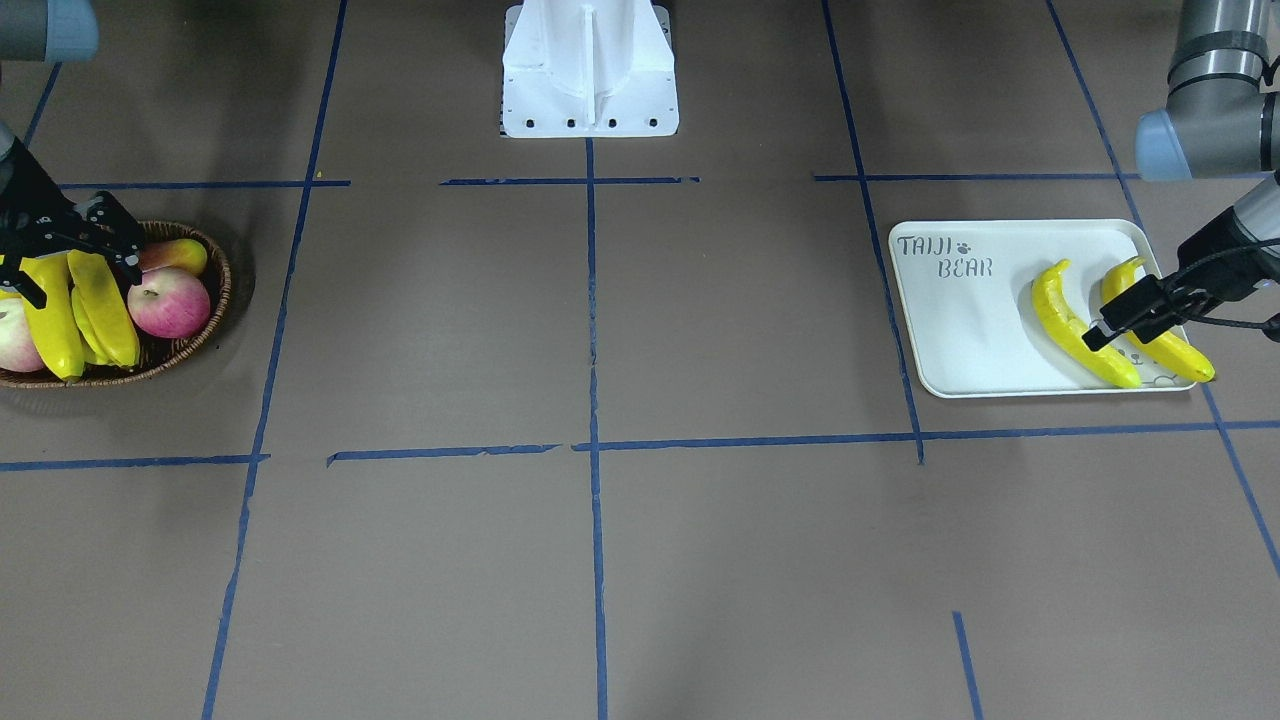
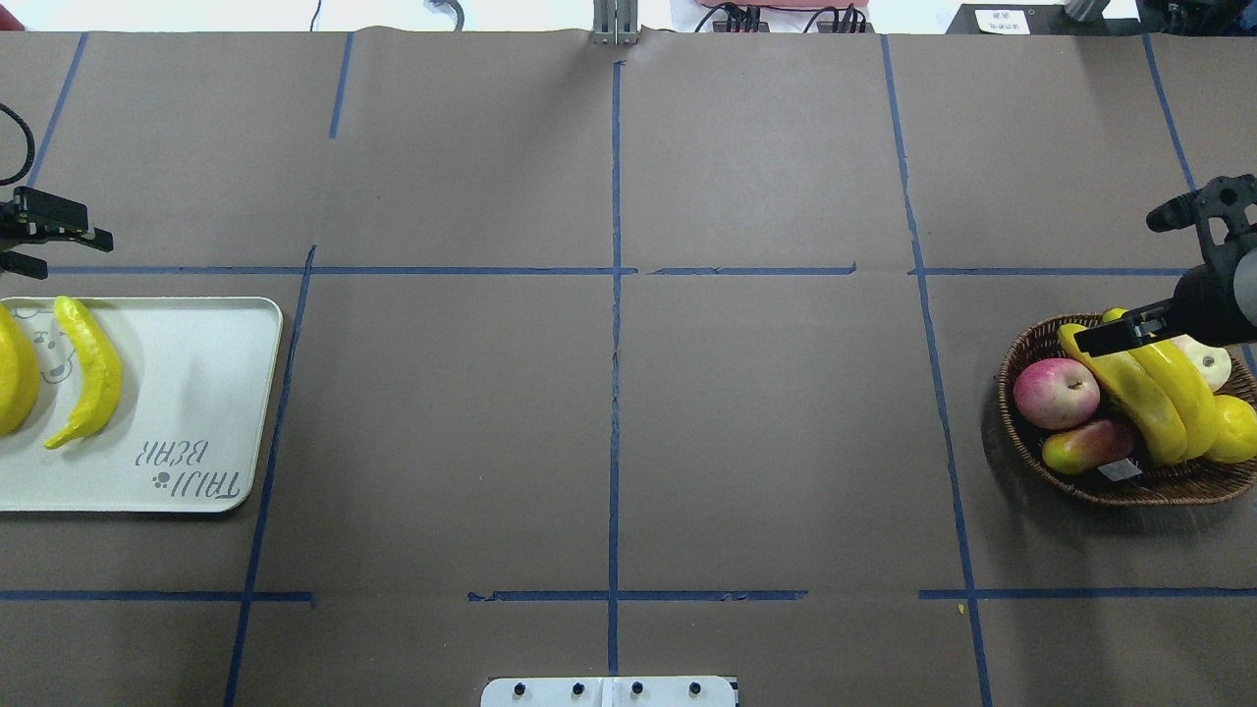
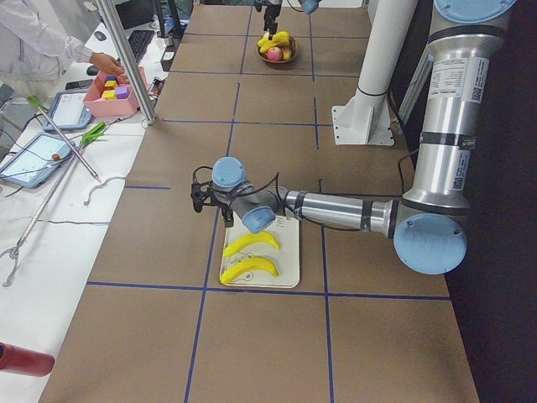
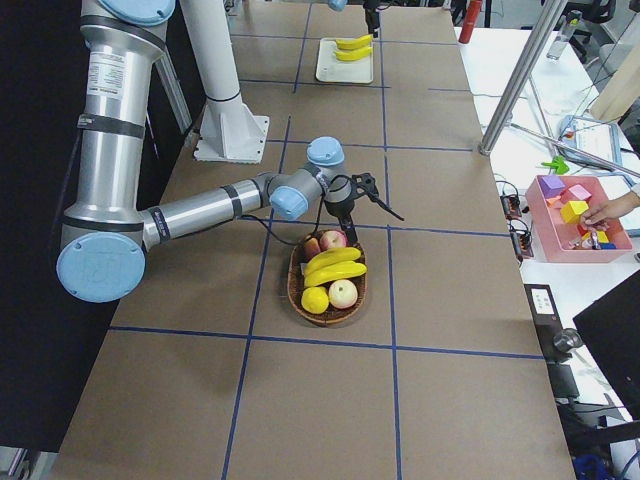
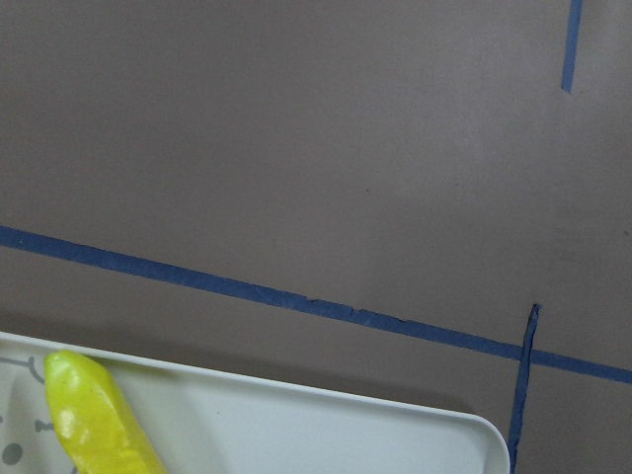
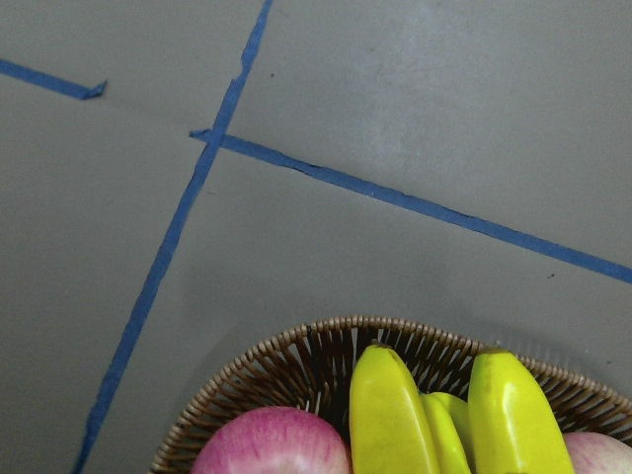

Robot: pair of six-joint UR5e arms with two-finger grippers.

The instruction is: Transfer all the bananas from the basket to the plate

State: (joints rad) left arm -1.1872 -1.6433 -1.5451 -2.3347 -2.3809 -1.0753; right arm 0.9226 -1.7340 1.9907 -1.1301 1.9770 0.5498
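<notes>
two bananas (image 1: 1080, 325) lie on the plate (image 1: 960, 320); three more (image 1: 95, 310) sit in the basket (image 1: 200, 335) among apples (image 1: 170, 303). the right gripper (image 1: 80, 282) hovers over those, spread wide and empty. the left gripper (image 2: 69, 251) hangs parted and empty by the plate. the bananas look light, stiff and slick; i'd pinch one mid-curve.

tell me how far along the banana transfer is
Done: two long curved yellow bananas lie on the flat white rimmed plate. In hand: nothing; the left gripper is open by the plate, the right gripper open over the dark woven wicker basket. To go: three more bananas in it.
</notes>
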